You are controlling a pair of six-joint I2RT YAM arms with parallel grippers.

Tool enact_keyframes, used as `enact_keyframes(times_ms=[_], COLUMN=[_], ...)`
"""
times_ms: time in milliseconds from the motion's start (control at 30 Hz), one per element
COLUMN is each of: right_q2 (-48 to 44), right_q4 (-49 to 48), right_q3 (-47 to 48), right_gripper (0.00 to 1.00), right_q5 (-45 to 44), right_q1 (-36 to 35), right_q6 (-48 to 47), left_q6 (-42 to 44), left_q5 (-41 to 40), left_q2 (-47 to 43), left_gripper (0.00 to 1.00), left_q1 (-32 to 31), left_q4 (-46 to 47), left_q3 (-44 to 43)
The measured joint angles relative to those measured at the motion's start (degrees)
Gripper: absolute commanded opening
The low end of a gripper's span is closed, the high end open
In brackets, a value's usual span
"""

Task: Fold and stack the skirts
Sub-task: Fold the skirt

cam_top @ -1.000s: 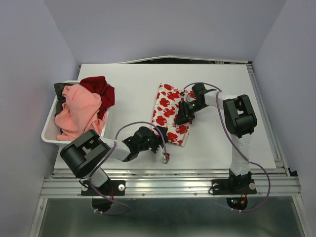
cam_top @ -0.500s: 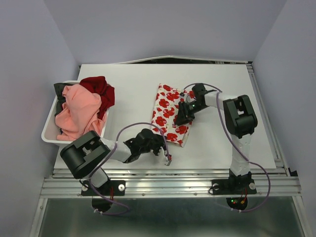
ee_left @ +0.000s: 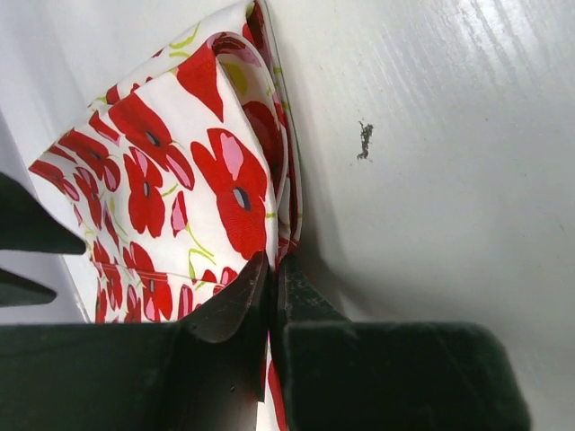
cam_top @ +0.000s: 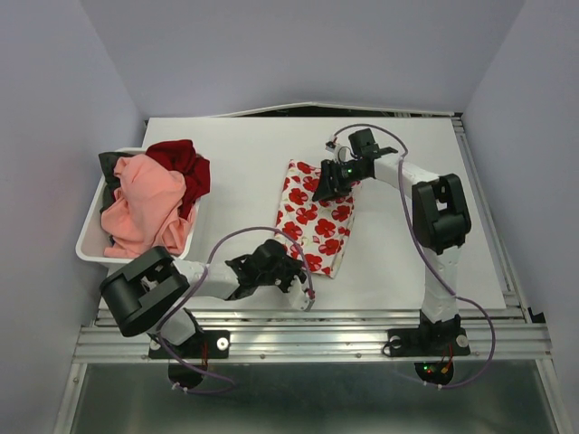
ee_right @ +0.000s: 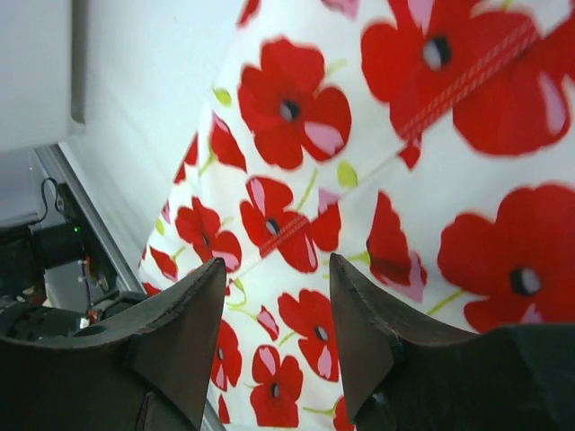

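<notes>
step: folding the floral skirt (cam_top: 317,217); no stack begun anywhere, so early in the task by my read
skirt location: on the table (cam_top: 226,163), centre-right, lying as a long layered strip with its near end toward the arm bases
left gripper (cam_top: 301,285): clamped on the skirt's near corner; wrist view shows the fingertips (ee_left: 229,310) pressed together with the cloth edge nipped between them, layers bunching just above the pinch
right gripper (cam_top: 328,183): over the skirt's far end, jaws apart, holding nothing; wrist view shows printed cloth through the gap; can't tell if the tips touch the cloth
left arm pose: low, stretched rightward along the table's near edge, wrist close to the surface
right arm pose: elbow raised, forearm reaching back and left to the far end, gripper angled down at the cloth
next move (judgement): right jaws need to close on the far edge so both ends are held, then one end goes over the other; lift enough that the layers don't drag apart
remaining: salmon skirt (cam_top: 145,203) heaped in the tray (cam_top: 89,246) at left beside a dark red garment (cam_top: 185,163), untouched
</notes>
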State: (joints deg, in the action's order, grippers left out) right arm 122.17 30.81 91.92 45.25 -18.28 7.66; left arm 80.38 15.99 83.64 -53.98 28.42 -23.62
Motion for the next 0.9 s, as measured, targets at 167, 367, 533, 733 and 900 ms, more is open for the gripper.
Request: enact_keyframes(times_ms=[167,367,533,733,900], right_q2=[2.91,8.5,9.86,9.86,9.86], right_q4=[-6.84,-16.81,-20.81,-20.83,-17.46], right_q3=[3.96,1.6,1.62,2.05,6.43], right_gripper=[0.56,0.56,0.56,0.6,0.59], right_q5=[2.34,6.12,7.37,6.32,3.02], right_q1=[0.22,0.24,0.28,1.38,5.29], right_q6=[4.52,11.15,12.83,11.69,7.45], left_q6=[-1.99,-4.66,-5.66,-6.38,-6.73], left_q5=[0.09,0.35,0.57,0.76,1.05], left_q2=[-1.27,-2.62,-3.69,-3.91,-4.68], left_gripper=[0.0,0.0,0.0,0.0,0.0], left_q1=[-0.02,-0.04,-0.04,-0.07,-0.07], left_q4=[-3.98,-8.22,-10.32,-12.59,-13.75], left_q3=[-1.62,-4.2,-4.37,-4.55,-4.59])
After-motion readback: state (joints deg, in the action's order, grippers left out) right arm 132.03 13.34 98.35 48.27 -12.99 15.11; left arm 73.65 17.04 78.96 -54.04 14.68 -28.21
